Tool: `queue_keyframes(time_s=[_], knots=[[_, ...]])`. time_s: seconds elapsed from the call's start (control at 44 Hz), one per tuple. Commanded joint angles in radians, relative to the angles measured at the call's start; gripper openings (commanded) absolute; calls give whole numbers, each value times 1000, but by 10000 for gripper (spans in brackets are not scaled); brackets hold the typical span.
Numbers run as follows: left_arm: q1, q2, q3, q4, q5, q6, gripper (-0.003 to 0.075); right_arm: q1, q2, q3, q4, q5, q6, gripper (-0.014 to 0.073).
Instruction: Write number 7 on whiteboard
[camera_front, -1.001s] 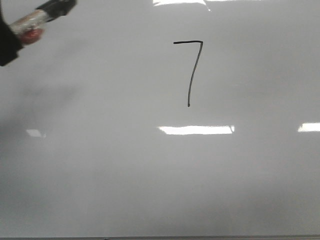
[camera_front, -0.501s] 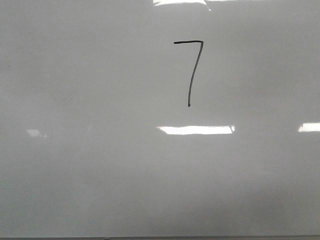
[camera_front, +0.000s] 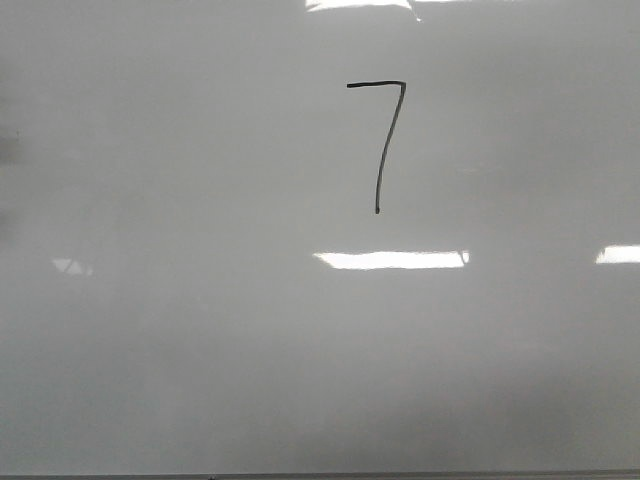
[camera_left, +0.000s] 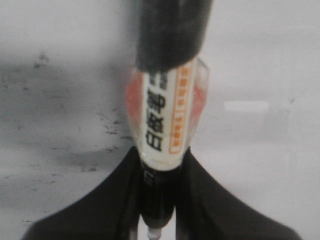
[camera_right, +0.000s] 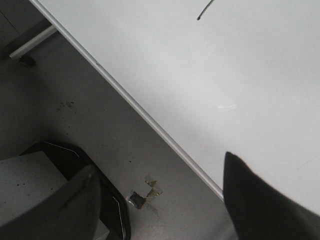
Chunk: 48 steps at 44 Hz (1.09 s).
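Note:
The number 7 (camera_front: 375, 85) is drawn in thin black marker on the upper middle of the whiteboard (camera_front: 200, 330), which fills the front view. No gripper shows in the front view. In the left wrist view my left gripper (camera_left: 157, 200) is shut on a marker (camera_left: 165, 110) with a white and orange label and a black end pointing away, held over a pale smudged surface. In the right wrist view my right gripper (camera_right: 159, 161) is open and empty, straddling the whiteboard's (camera_right: 225, 75) edge. The tail of the 7's stem (camera_right: 205, 10) shows there.
The board's thin frame edge (camera_right: 135, 107) runs diagonally, with a grey surface (camera_right: 100, 125) beyond it. A scrap of tape (camera_right: 147, 192), a black-rimmed object (camera_right: 107, 195) and a white bar (camera_right: 32, 42) lie off the board. Bright glare patches (camera_front: 390, 260) sit below the 7.
One second ago my left gripper with the marker showed at the top left of the front view. It has moved out of that view. The 7 is unchanged.

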Motion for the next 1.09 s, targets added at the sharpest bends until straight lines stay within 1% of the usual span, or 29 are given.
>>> queue_keyframes(time_s=[0.0,0.091,0.137,0.25,0.364,0.432,0.523,0.66,0.728,0.796,0.887,0.978,1.069], knots=[[3,-28,-29,-9,-61,-10,237,-4,-5,-31,17,-42,2,538],[3,-28,-29,-9,-63,-10,312,-4,-5,-31,17,-40,2,538],[3,-28,-29,-9,-63,-10,328,-4,-5,-31,17,-40,2,538],[3,-28,-37,-7,-48,-10,336,-4,-5,-31,17,-42,4,538],[3,-30,-77,-3,40,-10,336,-4,-17,-35,15,-39,48,538],[3,-42,-109,-1,108,-5,336,-4,-30,-35,-4,-36,110,538],[3,-83,-142,31,187,4,336,-4,-57,-35,-85,-27,238,538],[1,-185,-155,46,258,4,336,-4,-97,-35,-221,1,426,538],[-7,-253,-155,46,276,6,336,-4,-116,-35,-259,18,482,538],[-30,-326,-155,46,295,32,336,-4,-137,-35,-277,31,510,538],[-92,-413,-155,46,321,51,336,-4,-161,-34,-278,37,514,538],[-192,-499,-149,46,345,60,336,-4,-181,-31,-278,38,521,538],[-300,-575,-137,65,391,78,336,-4,-196,-31,-279,42,555,538]])
